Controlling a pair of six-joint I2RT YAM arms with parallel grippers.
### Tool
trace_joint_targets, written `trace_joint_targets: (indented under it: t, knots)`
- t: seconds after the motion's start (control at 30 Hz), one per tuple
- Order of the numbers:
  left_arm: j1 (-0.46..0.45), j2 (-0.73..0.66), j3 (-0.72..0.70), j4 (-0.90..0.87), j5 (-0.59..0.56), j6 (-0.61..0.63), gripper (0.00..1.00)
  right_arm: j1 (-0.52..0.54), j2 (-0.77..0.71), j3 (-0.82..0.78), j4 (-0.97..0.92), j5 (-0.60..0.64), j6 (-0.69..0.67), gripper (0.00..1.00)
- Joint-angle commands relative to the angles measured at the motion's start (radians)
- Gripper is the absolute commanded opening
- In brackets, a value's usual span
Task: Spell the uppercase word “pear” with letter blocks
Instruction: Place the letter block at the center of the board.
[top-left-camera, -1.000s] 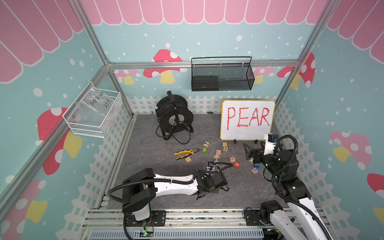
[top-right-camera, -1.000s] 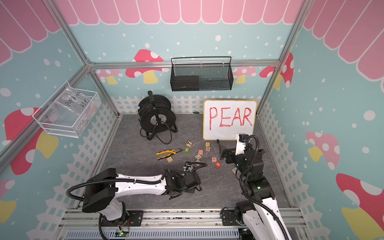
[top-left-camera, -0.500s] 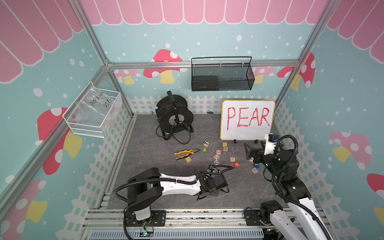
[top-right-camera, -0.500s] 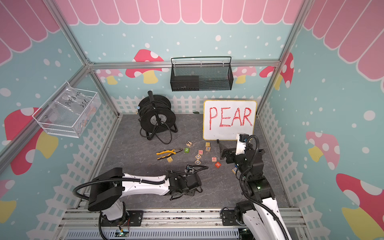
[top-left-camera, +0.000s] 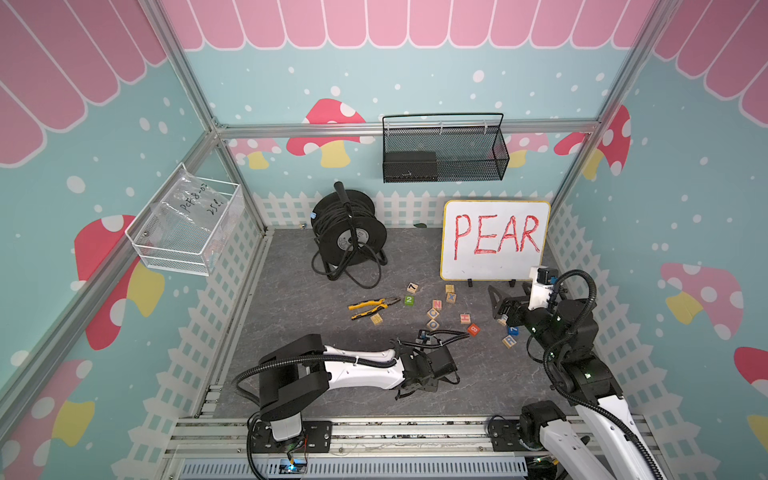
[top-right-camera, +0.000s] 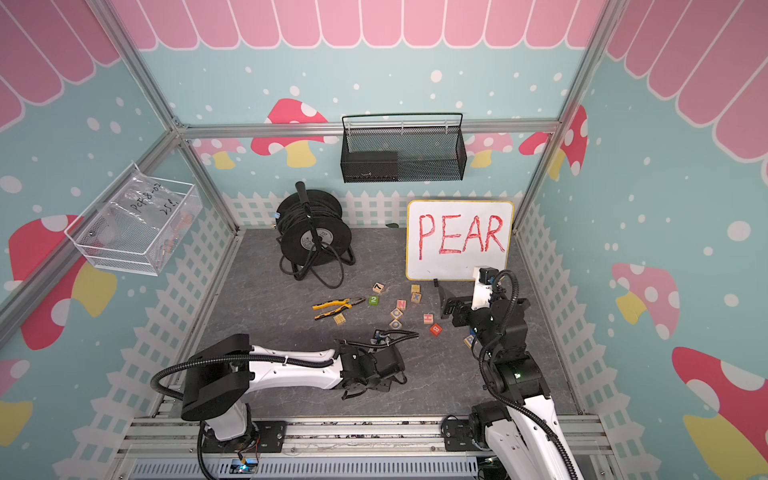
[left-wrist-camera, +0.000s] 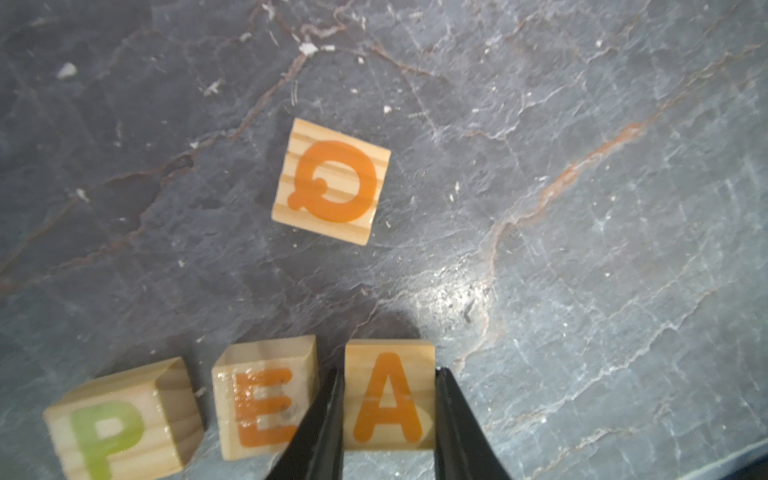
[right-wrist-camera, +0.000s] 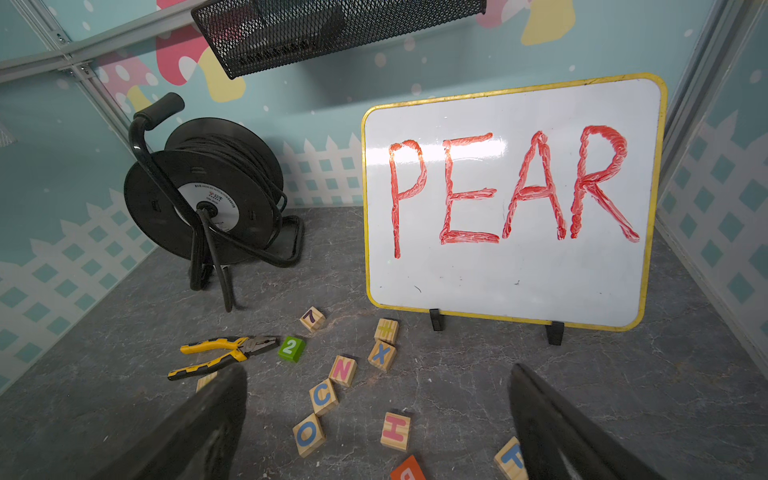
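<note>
In the left wrist view three letter blocks stand in a row on the dark floor: P in yellow-green, E in orange and A in orange. My left gripper is shut on the A block, one black finger pressed against each side. In both top views the left gripper is low near the front, and its wrist hides that row. The R block, blue-lettered, lies on the floor by the right arm. My right gripper hangs open above the floor, holding nothing.
A Q block lies beyond the row. Loose blocks N, C, O, X, H, a green 2 cube and pliers are scattered mid-floor. A cable reel and the PEAR whiteboard stand behind.
The left arm's elbow has swung a little to the right, with its gripper coming down a little to set the A block on the floor. The right arm has not moved.
</note>
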Motion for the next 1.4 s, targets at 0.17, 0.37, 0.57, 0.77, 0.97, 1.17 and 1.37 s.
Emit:
trace_joint_targets:
  t: [0.17, 0.37, 0.57, 0.77, 0.97, 1.17, 1.37]
  knots:
    - [0.021, 0.036, 0.014, -0.025, 0.007, -0.017, 0.28, 0.004, -0.003, -0.007, 0.015, 0.013, -0.009, 0.99]
    - [0.022, 0.031, 0.009, -0.03, 0.006, -0.027, 0.29, 0.004, -0.001, -0.007, 0.015, 0.015, -0.009, 0.99]
    - [0.021, 0.026, 0.0, -0.034, 0.01, -0.039, 0.3, 0.005, 0.003, -0.008, 0.018, 0.014, -0.009, 0.99]
    - [0.019, 0.026, 0.001, -0.039, 0.008, -0.041, 0.34, 0.004, 0.005, -0.007, 0.018, 0.015, -0.009, 0.99]
    - [0.018, 0.028, 0.007, -0.044, 0.004, -0.04, 0.38, 0.004, 0.003, -0.007, 0.018, 0.017, -0.011, 0.99]
    - [0.008, 0.028, 0.019, -0.049, -0.005, -0.032, 0.43, 0.005, 0.009, -0.005, 0.018, 0.017, -0.011, 0.99]
    - [0.003, 0.023, 0.021, -0.049, -0.015, -0.026, 0.44, 0.004, 0.009, -0.004, 0.016, 0.024, -0.012, 0.99]
